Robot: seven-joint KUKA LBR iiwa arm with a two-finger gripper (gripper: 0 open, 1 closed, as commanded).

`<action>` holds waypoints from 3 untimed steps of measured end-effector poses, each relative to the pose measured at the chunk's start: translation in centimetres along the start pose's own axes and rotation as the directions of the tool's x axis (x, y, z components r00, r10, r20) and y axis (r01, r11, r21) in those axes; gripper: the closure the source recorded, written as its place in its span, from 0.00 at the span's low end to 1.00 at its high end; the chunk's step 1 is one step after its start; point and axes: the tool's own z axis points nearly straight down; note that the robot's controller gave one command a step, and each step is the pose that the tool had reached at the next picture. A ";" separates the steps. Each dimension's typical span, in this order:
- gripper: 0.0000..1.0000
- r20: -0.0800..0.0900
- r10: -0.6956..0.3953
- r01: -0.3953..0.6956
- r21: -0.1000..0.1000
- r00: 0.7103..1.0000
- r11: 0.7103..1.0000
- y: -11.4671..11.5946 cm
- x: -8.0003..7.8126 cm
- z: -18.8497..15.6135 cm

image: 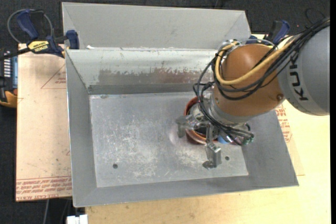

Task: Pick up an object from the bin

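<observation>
Starting at left: the bin (pixel 79 128) floor is bare metal on this side, so nothing here can snag or be knocked.
Thing: a red round thing (pixel 195 136), ring- or bowl-like, lies right of the floor's centre, toward the back wall, mostly hidden under the wrist.
Jaws: spread apart, gripping nothing. One of the fingers (pixel 181 128) stands at the thing's left edge and the other nearer the front, with a red curve of rim showing between them.
Gripper (pixel 197 142): low over the floor, right above the thing; whether the tips touch it I cannot tell.
Neighbour: a blue bit (pixel 227 139) lies just right of the red thing, under the wrist; what it is I cannot tell.
Arm (pixel 310 81): comes in from the right, its orange cover (pixel 247 81) hiding the thing's far half.
Doing it well: probably set the tips astride the rim, one inside and one outside. Close only once they are down at floor level, keeping the blue bit out of the pinch.
Risk: a curved rim may slide sideways out of a shallow pinch, so lift straight up.
</observation>
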 end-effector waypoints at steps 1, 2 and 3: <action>0.00 0.012 0.155 -0.155 -0.003 0.988 0.988 -0.8 -2.9 -0.1; 0.00 0.007 0.116 -0.116 -0.004 0.993 0.993 -0.8 -1.9 -1.4; 0.00 0.007 -0.059 0.059 -0.005 0.998 0.998 -0.7 1.7 0.2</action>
